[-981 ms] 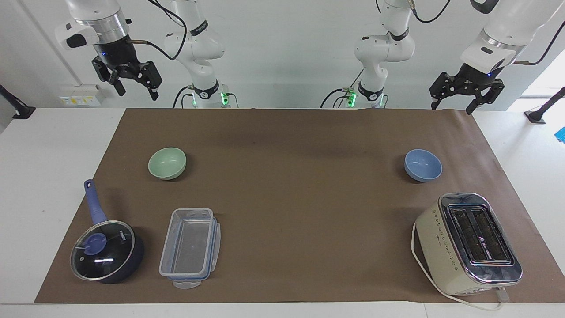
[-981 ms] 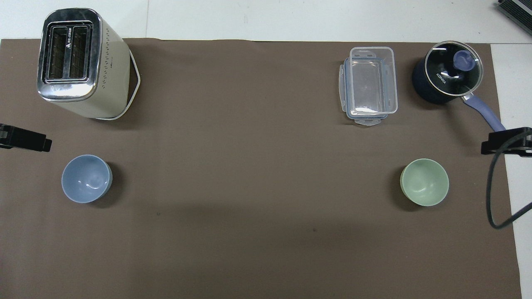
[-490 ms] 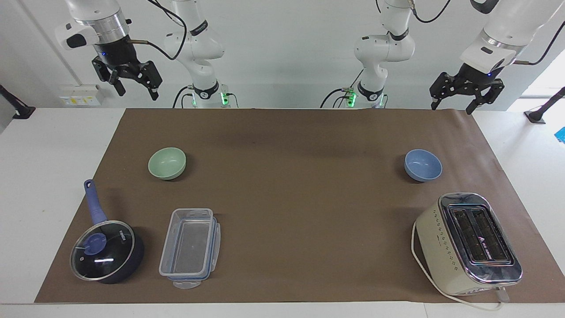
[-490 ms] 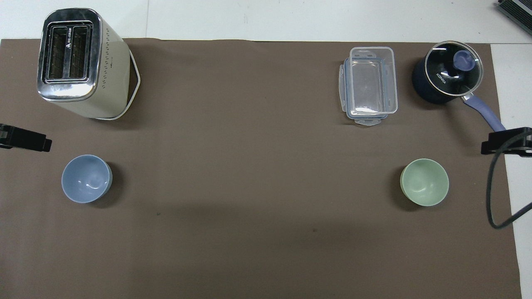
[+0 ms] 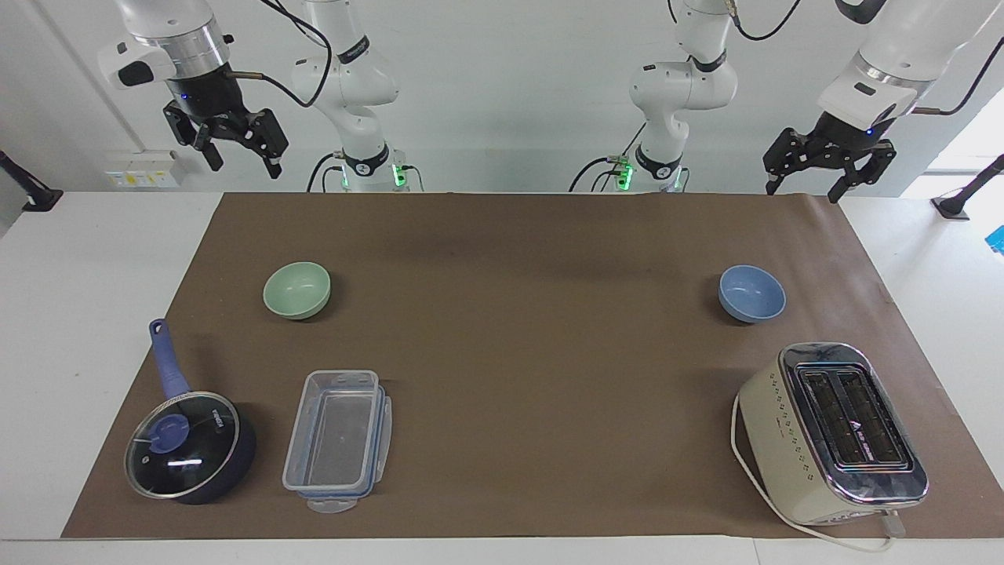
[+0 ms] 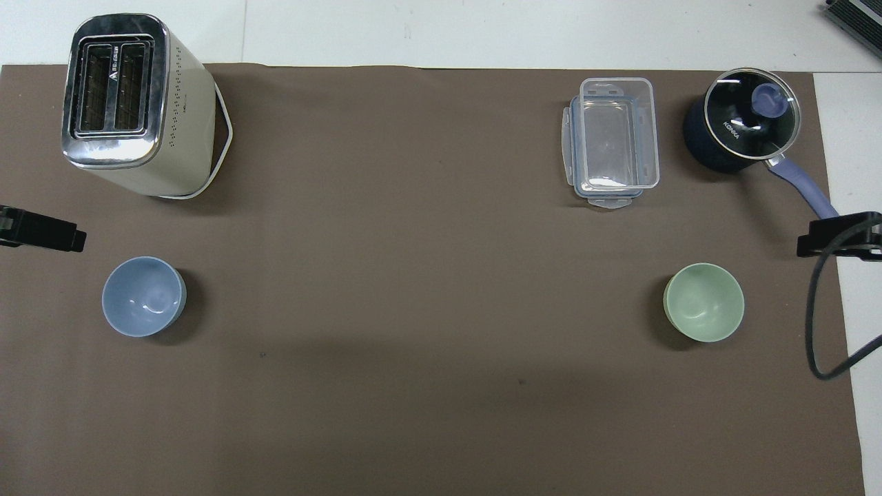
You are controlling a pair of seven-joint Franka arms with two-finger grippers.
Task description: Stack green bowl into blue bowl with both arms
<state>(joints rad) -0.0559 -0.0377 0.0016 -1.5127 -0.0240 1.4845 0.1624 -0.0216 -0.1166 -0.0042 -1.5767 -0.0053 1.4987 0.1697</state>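
Facing view: shows most of both arms, bases at the robots' edge of the bench (image 5: 94, 259), pincers raised high.
Overhead view: gives only a black tip at each side edge, no arm bodies.
Left pincer (image 5: 809, 188): up in the air over the side of the brown mat (image 5: 510, 329) at the left arm's end, fingers spread, holding nothing; waiting.
Left pincer from above (image 6: 41, 229): one dark bar at the frame's edge, spread not readable there.
Right pincer (image 5: 243, 165): raised over the mat's side at the right arm's end, fingers parted, holding nothing; waiting.
Right pincer from above (image 6: 837, 236): dark tip with a black cable looping below it.
Green bowl (image 5: 296, 289): upright on the mat toward the right arm's end, nearer the robots than the saucepan and container; untouched.
Green bowl from above (image 6: 703, 302): hollow inside visible.
Blue bowl (image 5: 751, 293): upright on the mat toward the left arm's end, well apart from the green bowl; untouched.
Blue bowl from above (image 6: 143, 296): hollow inside visible.
Saucepan (image 5: 191, 446): dark blue, glass lid on, handle pointing toward the robots.
Clear container (image 5: 338, 439): just beside the saucepan, open top.
Toaster (image 5: 831, 433): cream and chrome, farther from the robots than the blue bowl; white cord along its side.
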